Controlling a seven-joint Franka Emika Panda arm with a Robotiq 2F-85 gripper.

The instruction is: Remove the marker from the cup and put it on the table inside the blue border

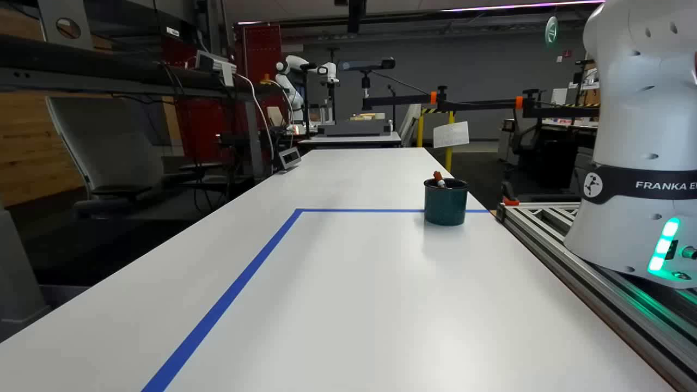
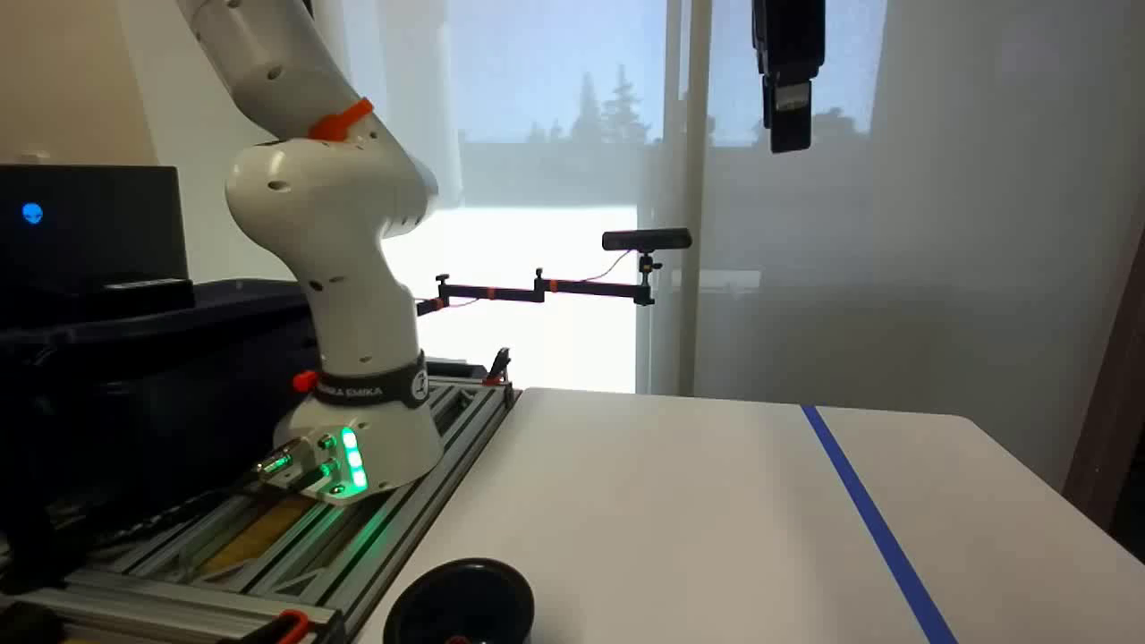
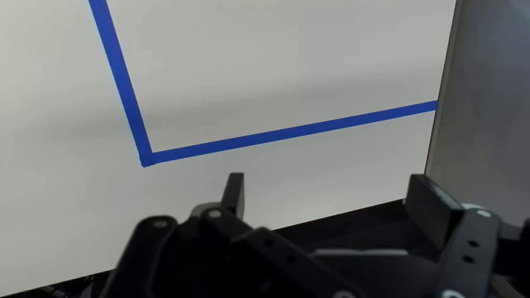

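Note:
The marker [image 1: 439, 179] stands tilted in the cup, with its reddish end above the rim. The dark teal cup [image 1: 445, 208] stands upright on the white table [image 1: 354, 305], close to the edge by the robot base. It hides part of the blue border [image 1: 234, 291] behind it. In an exterior view the cup [image 2: 456, 595] is cut off at the bottom, with a bit of the marker [image 2: 458, 639] inside. My gripper [image 3: 327, 176] is open and empty. In an exterior view the gripper [image 2: 791, 121] hangs high above the table, far from the cup. The wrist view shows the border's corner [image 3: 147, 159], no cup.
The robot base [image 2: 358, 447] stands on an aluminium frame [image 2: 465, 447] along one table edge. A camera [image 2: 646, 240] on a jointed black arm reaches out near the table's end. A small grey device [image 1: 289, 158] sits at the table's opposite edge, near a shelf post [image 1: 255, 130].

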